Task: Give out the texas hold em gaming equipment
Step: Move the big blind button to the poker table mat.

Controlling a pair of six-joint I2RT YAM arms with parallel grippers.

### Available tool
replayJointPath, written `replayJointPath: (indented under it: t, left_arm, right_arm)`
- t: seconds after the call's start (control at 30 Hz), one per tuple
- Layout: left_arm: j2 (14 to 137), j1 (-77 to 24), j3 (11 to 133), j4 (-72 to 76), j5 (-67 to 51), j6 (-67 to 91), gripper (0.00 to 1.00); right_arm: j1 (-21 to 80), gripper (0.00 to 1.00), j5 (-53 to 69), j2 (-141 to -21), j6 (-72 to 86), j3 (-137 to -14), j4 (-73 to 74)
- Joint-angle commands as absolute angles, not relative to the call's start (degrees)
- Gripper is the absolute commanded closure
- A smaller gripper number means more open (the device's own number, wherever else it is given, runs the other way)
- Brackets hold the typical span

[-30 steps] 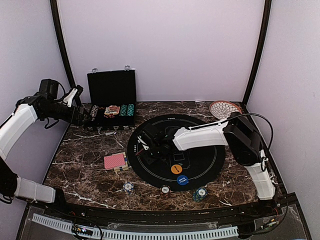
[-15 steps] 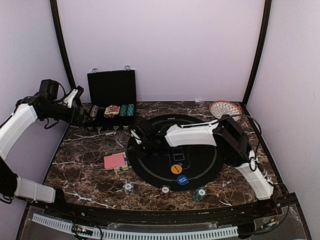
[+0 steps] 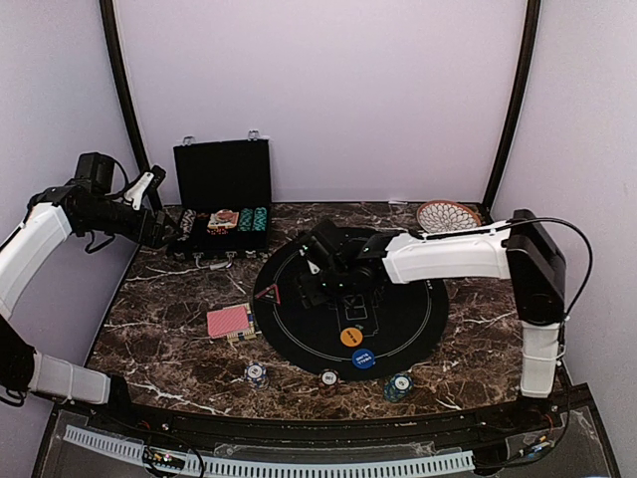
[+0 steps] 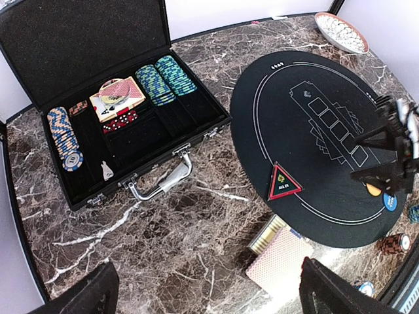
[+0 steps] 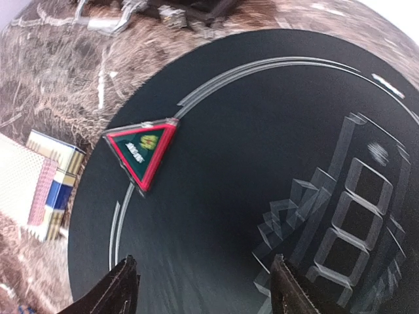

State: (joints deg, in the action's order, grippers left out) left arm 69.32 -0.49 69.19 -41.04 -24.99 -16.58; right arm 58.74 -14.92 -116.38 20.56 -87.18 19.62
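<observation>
A pinkish-red-backed deck of playing cards (image 3: 229, 321) lies on the marble left of the round black mat (image 3: 398, 319); the same deck (image 4: 281, 261) shows beside its box. A red-edged triangle marker (image 3: 271, 296) (image 5: 143, 147) rests flat on the mat's left edge. An orange disc (image 3: 349, 337) and a blue disc (image 3: 363, 358) sit on the mat's near part. Three small stacks of poker chips (image 3: 256, 373) (image 3: 328, 377) (image 3: 399, 384) stand along the front. My right gripper (image 3: 304, 289) (image 5: 206, 294) hovers open and empty just right of the marker. High at the left, my left gripper (image 3: 169, 231) (image 4: 206, 294) is open and empty.
The open black chip case (image 3: 224, 199) at the back left holds chip rows (image 4: 167, 78) and cards (image 4: 118, 98). A patterned plate (image 3: 446, 214) stands at the back right. My right arm (image 3: 448, 257) spans the mat's far half.
My right gripper opened, leaving the triangle marker on the mat's left edge, and drew back to the right. Its elbow swung out right. The left arm stayed put.
</observation>
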Motion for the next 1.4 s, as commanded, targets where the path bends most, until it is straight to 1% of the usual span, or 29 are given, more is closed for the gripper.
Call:
replayJointPath:
  t: [0.0, 0.17, 0.4, 0.73, 0.97, 1.37]
  left_arm:
    - [69.12, -0.18, 70.58, -43.35, -26.53, -18.13, 0.01]
    - [69.5, -0.18, 70.66, -44.16, -27.55, -18.91, 0.01]
    - [69.02, -0.18, 70.9, -44.41, -28.22, -19.18, 0.01]
    - [68.14, -0.18, 71.28, -44.12, -29.08, -18.82, 0.01]
    - [68.27, -0.18, 71.94, -44.62, -29.16, -18.63, 0.01]
    - [68.25, -0.18, 72.73, -45.09, -28.69, -18.73, 0.01]
  right_arm:
    - [59.71, 0.3, -21.31, -109.67, 28.56, -78.75, 23.55]
    - [62.67, 0.3, -23.74, -106.42, 34.07, -72.14, 30.43]
    - [64.89, 0.3, -20.92, -104.52, 37.35, -67.29, 30.42]
    - [65.22, 0.37, -20.47, -107.16, 38.71, -66.6, 29.27]
    - [64.83, 0.45, -20.36, -107.89, 39.95, -65.22, 27.87]
    - [63.24, 0.47, -21.89, -109.03, 40.63, -64.08, 26.8]
